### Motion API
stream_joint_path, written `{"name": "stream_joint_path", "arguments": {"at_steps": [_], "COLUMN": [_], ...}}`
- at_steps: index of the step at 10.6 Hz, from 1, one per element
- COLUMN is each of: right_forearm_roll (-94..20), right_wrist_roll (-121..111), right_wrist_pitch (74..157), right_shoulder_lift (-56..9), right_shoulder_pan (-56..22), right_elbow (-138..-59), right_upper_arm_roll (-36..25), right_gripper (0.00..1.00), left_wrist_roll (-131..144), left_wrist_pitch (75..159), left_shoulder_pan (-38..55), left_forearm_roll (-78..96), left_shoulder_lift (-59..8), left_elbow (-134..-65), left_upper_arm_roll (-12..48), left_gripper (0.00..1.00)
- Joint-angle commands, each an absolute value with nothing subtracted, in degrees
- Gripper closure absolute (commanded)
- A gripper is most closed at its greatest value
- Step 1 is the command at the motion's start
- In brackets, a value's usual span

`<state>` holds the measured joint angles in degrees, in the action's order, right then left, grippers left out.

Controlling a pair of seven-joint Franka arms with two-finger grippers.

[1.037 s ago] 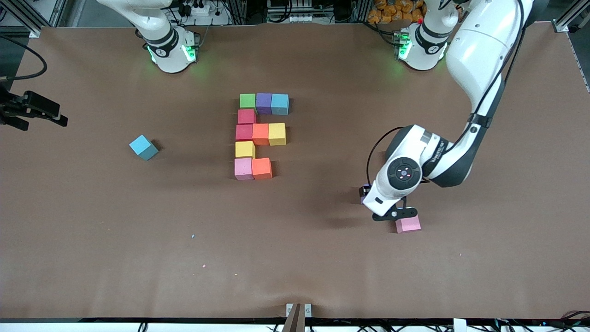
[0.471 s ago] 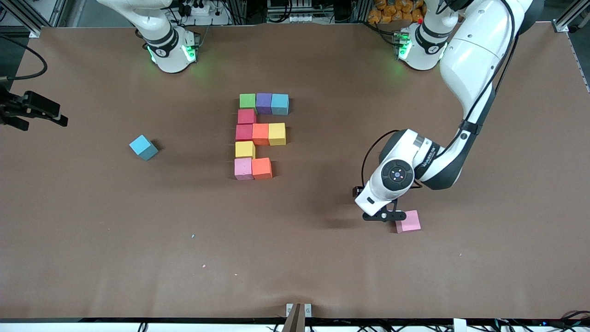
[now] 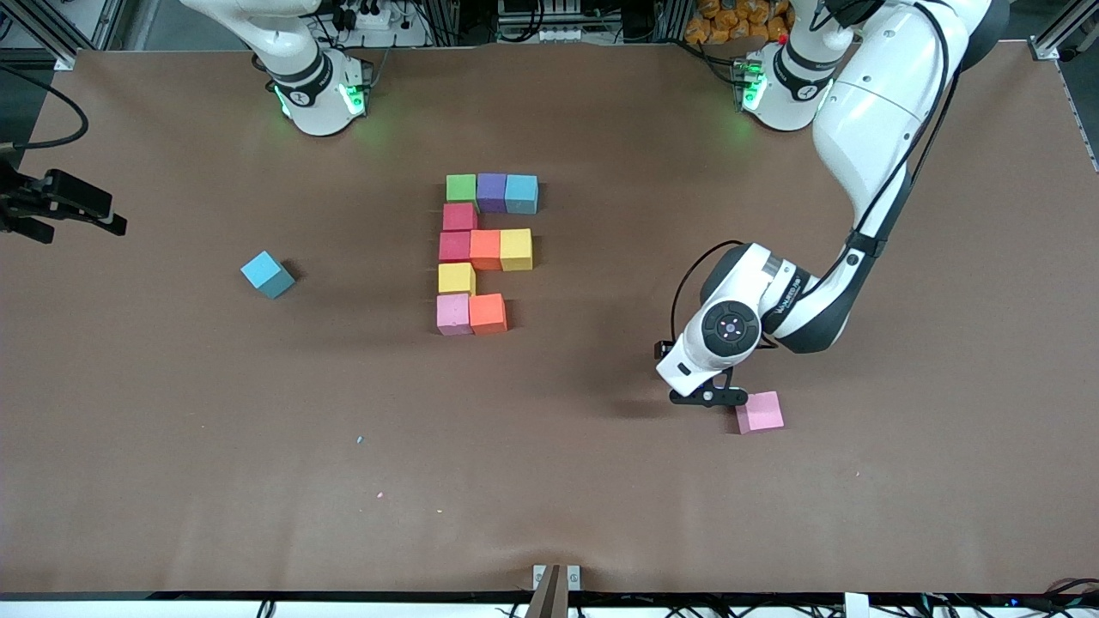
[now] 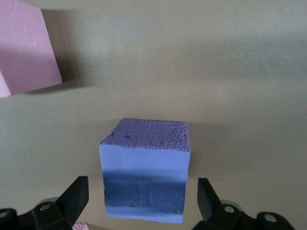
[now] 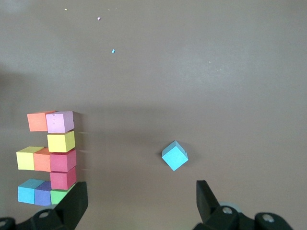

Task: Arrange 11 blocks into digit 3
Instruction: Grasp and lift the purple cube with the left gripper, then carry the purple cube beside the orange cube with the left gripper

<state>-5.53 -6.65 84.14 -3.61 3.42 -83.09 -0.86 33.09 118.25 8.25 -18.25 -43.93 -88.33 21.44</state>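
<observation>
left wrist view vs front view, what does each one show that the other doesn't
Only the left wrist view shows a purple block between the open left gripper's fingers; from the front the arm hides it. Only the front view shows the unfinished digit 3 mid-table, a loose light blue block toward the right arm's end, and the right gripper waiting at that table edge. Both show the loose pink block beside the left gripper.

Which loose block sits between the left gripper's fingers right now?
The purple block, framed by the open left gripper. The pink block lies just beside it, and the light blue block sits toward the right arm's end of the table.
</observation>
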Motion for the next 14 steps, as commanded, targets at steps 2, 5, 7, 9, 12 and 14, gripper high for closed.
{"name": "stream_joint_path", "arguments": {"at_steps": [2, 5, 7, 9, 12, 14], "right_forearm_roll": [-4.9, -4.1, -4.1, -4.0, -4.0, -3.8], "right_wrist_roll": [-6.9, -7.0, -7.2, -7.1, -7.0, -6.9], "right_wrist_pitch": [83.4, 83.4, 83.4, 83.4, 83.3, 82.5], "right_shoulder_lift": [-4.0, -4.0, -4.0, -4.0, -4.0, -4.5], "right_shoulder_pan": [3.7, 3.7, 3.7, 3.7, 4.4, 4.7], "right_elbow": [-82.1, -82.2, -82.1, -82.2, -82.2, -82.4], "right_upper_arm_roll": [-0.4, -0.4, -0.4, -0.4, -0.4, -0.6], "right_gripper": [0.0, 0.0, 0.0, 0.0, 0.0, 0.0], "left_wrist_roll": [31.6, 31.7, 31.8, 28.4, 20.9, 14.1], "left_wrist_pitch": [119.1, 118.6, 118.3, 117.7, 117.6, 117.2], "left_shoulder_pan": [7.6, 8.0, 9.2, 11.9, 20.4, 24.0], "left_forearm_roll": [-17.7, -17.7, -17.8, -18.5, -19.2, -21.5], "left_shoulder_lift": [-43.2, -42.7, -41.8, -40.9, -40.0, -40.3], "left_elbow": [-89.6, -89.6, -89.2, -88.7, -87.6, -86.1], "left_upper_arm_roll": [21.3, 21.3, 21.8, 23.6, 23.7, 23.7], "left_gripper": [0.29, 0.63, 0.65, 0.65, 0.67, 0.67]}}
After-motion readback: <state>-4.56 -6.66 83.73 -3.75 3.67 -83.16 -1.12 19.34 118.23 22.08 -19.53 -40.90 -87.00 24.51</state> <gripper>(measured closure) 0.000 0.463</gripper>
